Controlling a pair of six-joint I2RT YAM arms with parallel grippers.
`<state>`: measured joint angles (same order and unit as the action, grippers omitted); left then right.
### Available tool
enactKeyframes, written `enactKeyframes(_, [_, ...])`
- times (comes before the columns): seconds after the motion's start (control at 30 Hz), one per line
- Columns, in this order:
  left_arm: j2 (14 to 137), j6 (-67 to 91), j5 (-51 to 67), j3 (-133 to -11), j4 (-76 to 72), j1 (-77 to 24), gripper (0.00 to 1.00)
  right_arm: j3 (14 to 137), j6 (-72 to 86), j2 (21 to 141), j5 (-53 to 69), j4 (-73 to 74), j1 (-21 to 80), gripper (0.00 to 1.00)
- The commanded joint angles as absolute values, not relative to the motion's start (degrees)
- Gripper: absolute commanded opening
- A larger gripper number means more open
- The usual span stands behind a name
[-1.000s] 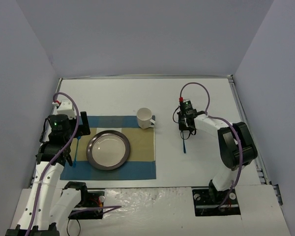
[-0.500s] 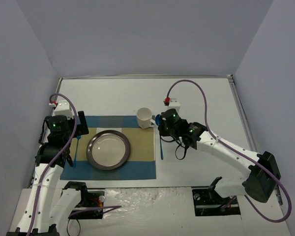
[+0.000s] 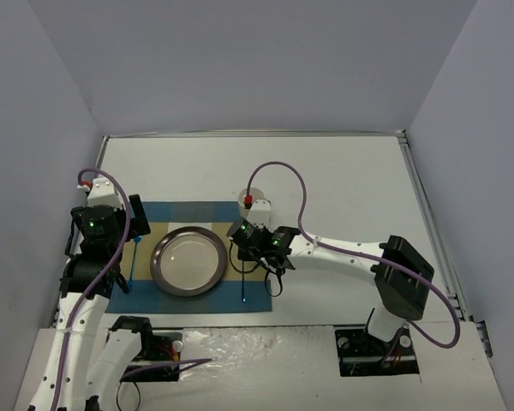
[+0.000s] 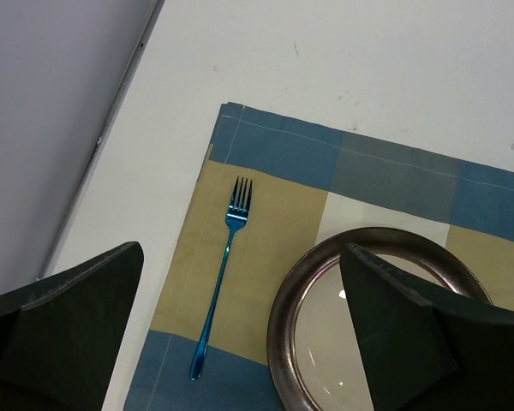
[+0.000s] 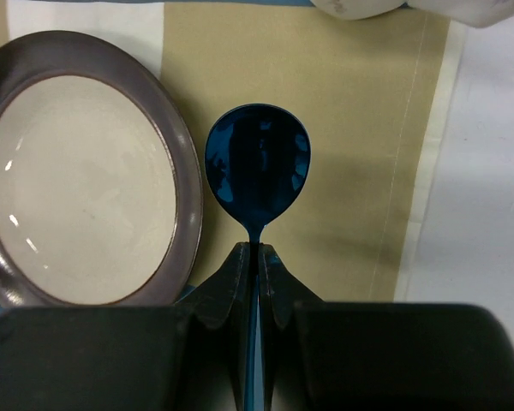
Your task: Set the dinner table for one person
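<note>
On the white dinner table [image 3: 351,171] lies a blue-and-tan checked placemat [image 3: 197,300] with a dark-rimmed plate [image 3: 188,261] at its middle. Left of the plate [image 4: 325,342] lies a blue fork [image 4: 223,265], tines pointing away. My left gripper [image 4: 240,342] hangs open above the fork [image 3: 133,265], touching nothing. My right gripper [image 5: 258,257] is shut on the neck of a blue spoon [image 5: 258,163], held over the tan part of the placemat [image 5: 360,128] just right of the plate [image 5: 77,188]. The handle end of the spoon [image 3: 242,291] shows below the right gripper [image 3: 242,248].
A white cup [image 3: 245,196] stands at the placemat's far right corner, just beyond the spoon, its base showing as the cup [image 5: 355,7] at the top of the right wrist view. Grey walls enclose the table on three sides. The arm bases sit at the near edge.
My right arm has swung left across the table with the spoon, from bare tabletop on the right to over the placemat beside the plate. The left gripper drew slightly left.
</note>
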<state>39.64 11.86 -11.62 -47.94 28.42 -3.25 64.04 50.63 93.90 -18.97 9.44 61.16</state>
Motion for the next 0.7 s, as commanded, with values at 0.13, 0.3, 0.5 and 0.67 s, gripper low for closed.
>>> enactKeyframes(0.13, [39.2, 12.4, -13.0, -48.4, 25.4, -2.8, 0.97, 68.6, 57.5, 100.2, -24.7, 9.0, 60.9, 0.00])
enactKeyframes(0.3, [39.3, 12.4, -12.5, -48.4, 25.3, -2.8, 0.97, 69.3, 57.6, 102.6, -25.1, 9.5, 60.1, 0.00])
enactKeyframes(0.5, [39.3, 12.2, -12.4, -48.3, 25.3, -2.8, 0.97, 69.6, 54.9, 105.2, -23.7, 10.3, 58.8, 0.00])
enactKeyframes(0.67, [39.3, 12.1, -12.2, -48.3, 25.3, -2.8, 0.97, 70.2, 52.6, 106.9, -22.4, 10.9, 58.3, 0.00])
